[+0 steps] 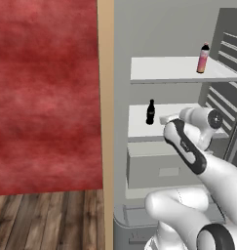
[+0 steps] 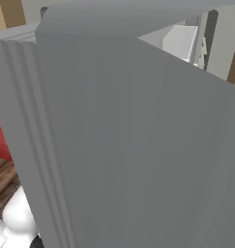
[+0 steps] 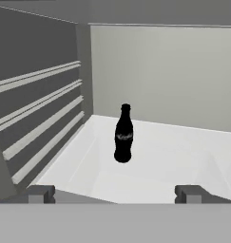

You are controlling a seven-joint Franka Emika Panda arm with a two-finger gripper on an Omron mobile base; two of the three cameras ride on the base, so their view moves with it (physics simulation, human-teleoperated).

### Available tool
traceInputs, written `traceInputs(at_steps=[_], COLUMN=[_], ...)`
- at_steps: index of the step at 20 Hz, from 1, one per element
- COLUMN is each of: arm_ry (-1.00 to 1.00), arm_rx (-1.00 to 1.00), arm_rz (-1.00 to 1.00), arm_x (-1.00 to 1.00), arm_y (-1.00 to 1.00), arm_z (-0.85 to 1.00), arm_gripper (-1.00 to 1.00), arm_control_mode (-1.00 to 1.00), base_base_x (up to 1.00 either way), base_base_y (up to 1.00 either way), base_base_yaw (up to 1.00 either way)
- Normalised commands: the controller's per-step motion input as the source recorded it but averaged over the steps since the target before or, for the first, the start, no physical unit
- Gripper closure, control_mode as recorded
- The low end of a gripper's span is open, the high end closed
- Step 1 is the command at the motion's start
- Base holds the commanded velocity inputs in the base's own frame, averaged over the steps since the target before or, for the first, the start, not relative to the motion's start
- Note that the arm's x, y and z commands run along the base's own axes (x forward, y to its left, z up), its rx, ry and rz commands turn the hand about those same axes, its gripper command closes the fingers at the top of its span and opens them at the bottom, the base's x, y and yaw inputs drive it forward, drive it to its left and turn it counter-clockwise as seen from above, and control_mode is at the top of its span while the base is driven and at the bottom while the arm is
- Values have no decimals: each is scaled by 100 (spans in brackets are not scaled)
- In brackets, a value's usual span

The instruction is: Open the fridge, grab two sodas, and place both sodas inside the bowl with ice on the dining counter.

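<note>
White arm links rise from the lower right of the left base view and reach into the open fridge, whose grey inner walls hold white shelves. On the upper shelf a pink soda with a dark cap stands upright near the right end; on the middle shelf, a dark cola bottle stands upright toward the left, just left of the arm's wrist. A red wall and tan wood trim lie to the left. From the right base view, the grey fridge door blocks nearly everything. Through the hand view, the gripper stands wide apart and empty, its fingertips low in view, with the cola bottle upright on the white shelf ahead, roughly centred between them and apart from them.
</note>
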Motion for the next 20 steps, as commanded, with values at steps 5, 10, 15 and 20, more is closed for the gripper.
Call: traceInputs(at_steps=[5, 10, 15, 20], arm_ry=[0, 0, 0, 0], arm_rx=[0, 0, 0, 0], arm_rz=[0, 0, 1, 0], arm_x=[41, 41, 38, 39], arm_y=[0, 0, 0, 0], arm_z=[-4, -13, -15, -12], arm_gripper=[-100, -100, -100, -100], arm_control_mode=[-100, -100, -100, -100], base_base_x=[0, 0, 0, 0], base_base_y=[0, 0, 0, 0], base_base_yaw=[0, 0, 0, 0])
